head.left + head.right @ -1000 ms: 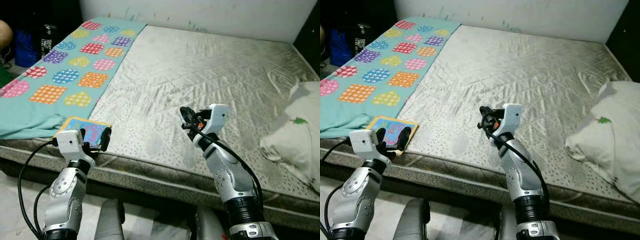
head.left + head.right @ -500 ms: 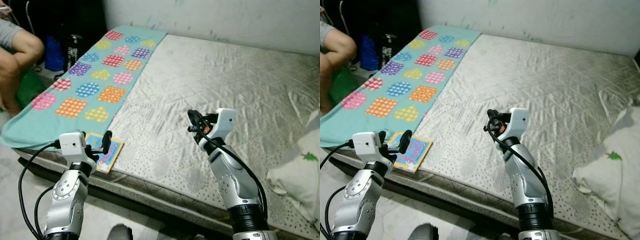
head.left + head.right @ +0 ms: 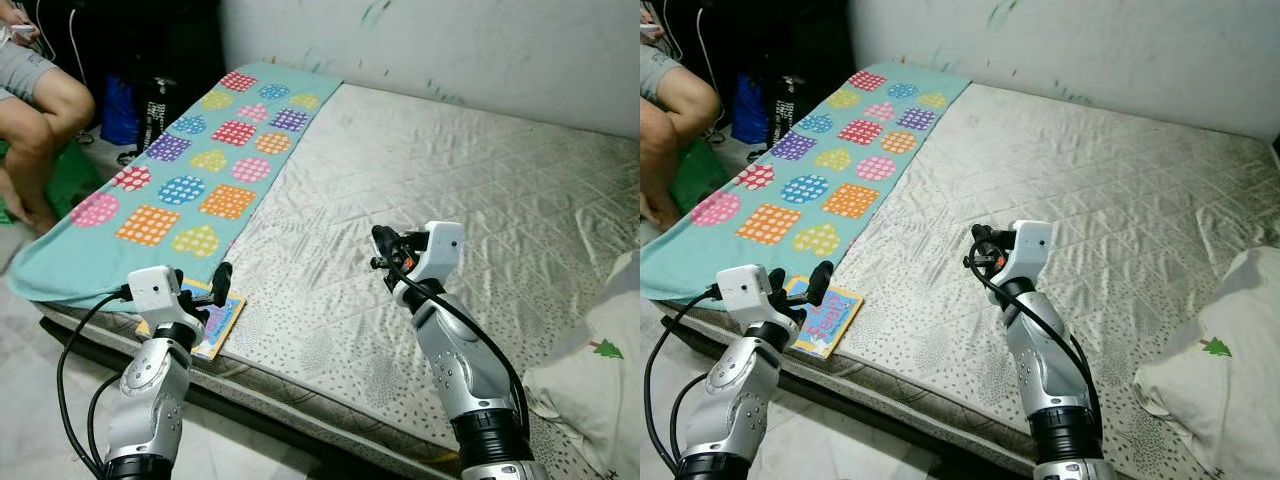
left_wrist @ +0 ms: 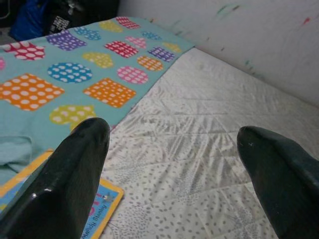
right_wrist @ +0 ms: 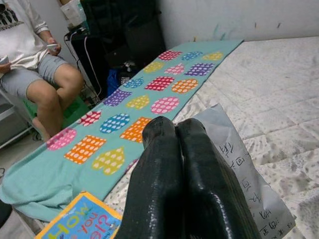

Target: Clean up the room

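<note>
Currently the left gripper (image 3: 218, 283) hangs spread wide over the mattress (image 3: 480, 200) edge, empty, just above the children's book (image 3: 825, 318). Book lies flat at the near-left corner, about 8 o'clock from bed centre, partly on top of the teal patterned blanket (image 3: 190, 170) hem.

Right gripper (image 5: 179, 164) is pinched closed on a slip of paper (image 5: 239, 174) with handwriting; it hovers over mid-mattress.

Pillow (image 3: 1210, 385) sits at 4 o'clock, near the right edge. A person (image 3: 40, 110) sits at 10 o'clock, beside the bed.

Handling judgement:
1. Book looks thin, stiff, light, with a probably glossy, slippery cover.
2. It lies flush on the mattress, so 1 finger must slide under. Best hold: the free edge overhanging toward the robot, away from the blanket.
3. Paper is flimsy; it could tear or slip.
</note>
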Tool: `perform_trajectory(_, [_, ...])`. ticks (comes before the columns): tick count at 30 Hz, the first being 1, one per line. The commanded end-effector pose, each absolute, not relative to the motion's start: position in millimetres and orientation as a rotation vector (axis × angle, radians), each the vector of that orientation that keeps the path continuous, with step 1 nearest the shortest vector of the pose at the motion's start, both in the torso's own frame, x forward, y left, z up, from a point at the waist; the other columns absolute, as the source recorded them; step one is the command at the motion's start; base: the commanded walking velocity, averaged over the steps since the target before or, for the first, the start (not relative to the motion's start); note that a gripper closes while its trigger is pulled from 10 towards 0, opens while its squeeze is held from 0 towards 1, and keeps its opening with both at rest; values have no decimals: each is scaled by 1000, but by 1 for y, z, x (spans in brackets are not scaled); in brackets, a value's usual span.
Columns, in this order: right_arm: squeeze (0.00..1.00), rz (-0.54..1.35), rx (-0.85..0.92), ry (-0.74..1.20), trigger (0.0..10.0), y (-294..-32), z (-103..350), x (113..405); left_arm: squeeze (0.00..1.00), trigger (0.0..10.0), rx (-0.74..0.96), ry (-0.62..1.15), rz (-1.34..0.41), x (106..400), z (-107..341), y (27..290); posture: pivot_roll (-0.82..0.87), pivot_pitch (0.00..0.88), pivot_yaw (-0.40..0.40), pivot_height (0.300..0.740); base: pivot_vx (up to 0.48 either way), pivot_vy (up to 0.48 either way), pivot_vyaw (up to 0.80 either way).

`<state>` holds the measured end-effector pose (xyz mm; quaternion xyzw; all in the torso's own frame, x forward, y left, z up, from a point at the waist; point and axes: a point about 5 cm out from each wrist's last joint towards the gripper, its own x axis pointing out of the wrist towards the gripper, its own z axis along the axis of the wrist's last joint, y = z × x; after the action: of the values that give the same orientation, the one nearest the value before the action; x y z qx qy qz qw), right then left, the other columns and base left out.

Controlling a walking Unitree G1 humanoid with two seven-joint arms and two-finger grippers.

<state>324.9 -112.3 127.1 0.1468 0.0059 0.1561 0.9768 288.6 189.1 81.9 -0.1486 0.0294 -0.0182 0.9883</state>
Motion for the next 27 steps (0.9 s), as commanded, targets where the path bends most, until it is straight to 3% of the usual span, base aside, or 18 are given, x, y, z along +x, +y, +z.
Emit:
perform_trajectory(1, [0, 291, 279, 34, 10000, -115, 123, 325, 0, 10000, -276, 49, -64, 289, 86, 187, 77, 48, -25, 740, 0, 0, 0])
perform_trajectory(15, [0, 286, 251, 70, 10000, -115, 117, 324, 0, 10000, -310, 73, -92, 289, 83, 179, 52, 66, -24, 740, 0, 0, -638])
perform_trajectory(27, [0, 287, 221, 102, 10000, -119, 111, 320, 0, 10000, -319, 90, -111, 294, 80, 173, 39, 61, -34, 740, 0, 420, -175])
